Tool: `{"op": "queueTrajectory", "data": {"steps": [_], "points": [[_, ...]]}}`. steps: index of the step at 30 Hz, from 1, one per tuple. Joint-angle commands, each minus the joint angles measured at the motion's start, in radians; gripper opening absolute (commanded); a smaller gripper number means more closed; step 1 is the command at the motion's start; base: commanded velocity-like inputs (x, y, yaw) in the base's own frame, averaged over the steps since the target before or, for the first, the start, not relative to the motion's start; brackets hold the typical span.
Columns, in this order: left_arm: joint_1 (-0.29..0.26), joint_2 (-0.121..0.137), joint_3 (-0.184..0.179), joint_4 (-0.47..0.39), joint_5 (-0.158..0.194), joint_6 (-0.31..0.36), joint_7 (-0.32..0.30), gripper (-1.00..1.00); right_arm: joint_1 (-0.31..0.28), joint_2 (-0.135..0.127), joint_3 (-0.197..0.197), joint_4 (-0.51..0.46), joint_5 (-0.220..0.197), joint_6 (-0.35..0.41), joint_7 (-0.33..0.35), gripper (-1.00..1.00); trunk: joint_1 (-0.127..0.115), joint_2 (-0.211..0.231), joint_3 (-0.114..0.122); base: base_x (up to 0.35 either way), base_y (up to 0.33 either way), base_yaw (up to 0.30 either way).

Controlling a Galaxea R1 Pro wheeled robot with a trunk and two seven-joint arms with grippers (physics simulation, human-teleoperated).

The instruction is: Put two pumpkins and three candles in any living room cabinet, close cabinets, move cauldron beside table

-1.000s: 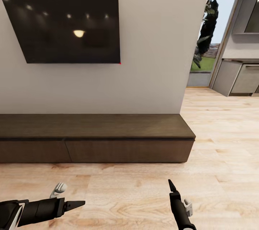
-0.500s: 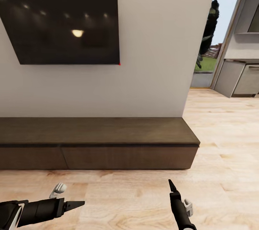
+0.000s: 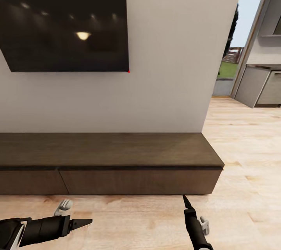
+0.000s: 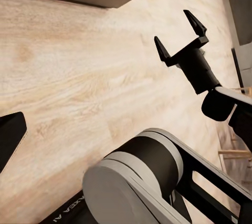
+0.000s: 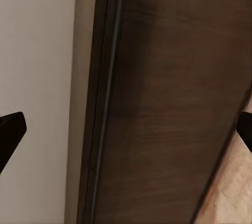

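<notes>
Dark-brown cabinet [image 3: 109,164] runs lengthwise along the wall [image 3: 171,66], drawers shut.

Cabinet [image 3: 105,164] against wall [image 3: 168,66], on floor [image 3: 242,156]; TV [image 3: 66,25] above it; kitchen doorway at right.

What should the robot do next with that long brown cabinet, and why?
Probably roll a bit closer and reach the right tool toward the cabinet. Its drawer fronts look shut, both tools are empty, with the right tool open, and floor lies between them and the cabinet, so a drawer needs opening.
</notes>
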Motion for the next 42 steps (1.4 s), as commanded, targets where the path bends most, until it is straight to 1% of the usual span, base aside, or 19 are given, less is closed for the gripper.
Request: {"op": "queueTrajectory", "data": {"steps": [1, 29, 36, 39, 41, 42], "points": [[0.000, 0.000, 0.000, 0.000, 0.000, 0.000, 0.000, 1.00, 0.000, 0.000, 0.000, 0.000, 0.000, 0.000, 0.000, 1.00, 0.000, 0.000, 0.000, 0.253, 0.000, 0.000], [0.000, -0.002, -0.016, 0.002, 0.010, 0.005, -0.014, 1.00, 0.000, 0.002, 0.002, -0.002, 0.000, 0.001, -0.004, 1.00, 0.000, 0.000, 0.000, 0.254, 0.000, 0.000], [0.000, -0.004, -0.013, 0.003, 0.013, 0.006, -0.015, 1.00, 0.000, 0.000, -0.001, -0.002, 0.000, 0.002, -0.005, 1.00, 0.000, 0.000, 0.000, 0.065, 0.000, 0.000], [0.000, -0.004, -0.013, 0.003, 0.013, 0.006, -0.019, 1.00, 0.000, -0.001, -0.002, -0.002, 0.000, 0.003, -0.005, 1.00, 0.012, -0.021, -0.009, 0.005, 0.000, 0.000], [0.000, -0.005, -0.013, 0.003, 0.013, 0.006, -0.025, 1.00, 0.000, -0.001, -0.002, -0.002, 0.000, 0.005, -0.004, 1.00, 0.012, -0.021, -0.009, 0.001, 0.000, 0.000], [0.000, -0.005, -0.013, 0.003, 0.013, 0.006, -0.029, 1.00, 0.000, -0.001, -0.002, -0.002, 0.000, 0.005, -0.004, 1.00, 0.015, -0.028, -0.013, 0.000, 0.000, 0.000]]}}
